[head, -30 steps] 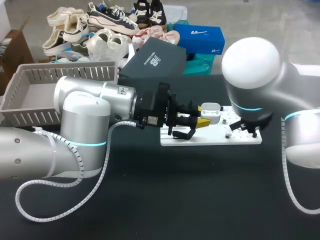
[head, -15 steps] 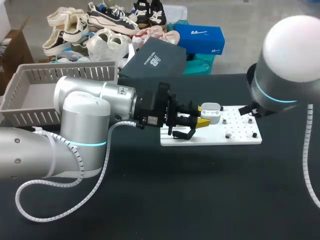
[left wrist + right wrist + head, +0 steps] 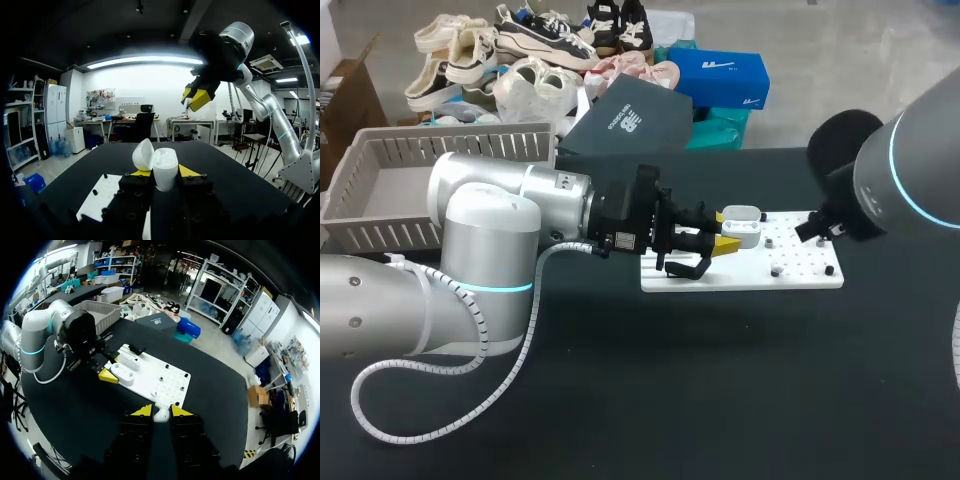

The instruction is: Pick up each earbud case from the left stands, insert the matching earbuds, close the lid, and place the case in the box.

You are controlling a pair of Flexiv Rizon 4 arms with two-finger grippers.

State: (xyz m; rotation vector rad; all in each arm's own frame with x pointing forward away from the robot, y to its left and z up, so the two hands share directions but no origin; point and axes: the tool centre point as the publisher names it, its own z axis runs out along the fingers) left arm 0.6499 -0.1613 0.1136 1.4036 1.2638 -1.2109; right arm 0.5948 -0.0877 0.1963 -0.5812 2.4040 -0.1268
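Black tabletop (image 3: 620, 400) is carrying one white peg board (image 3: 750, 272). Left gripper (image 3: 165, 172) is clamping one white earbud case (image 3: 165, 162) over the board's middle, its lid standing open and its contents not discernible. Right gripper (image 3: 161, 411), hanging high near the board's right end, is pinching one small white earbud (image 3: 161, 416). One grey slatted basket (image 3: 380, 150) is sitting far left, its pale floor showing.

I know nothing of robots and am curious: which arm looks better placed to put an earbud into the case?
The right. The right gripper holds a white earbud above the table, while the left gripper holds the open case.
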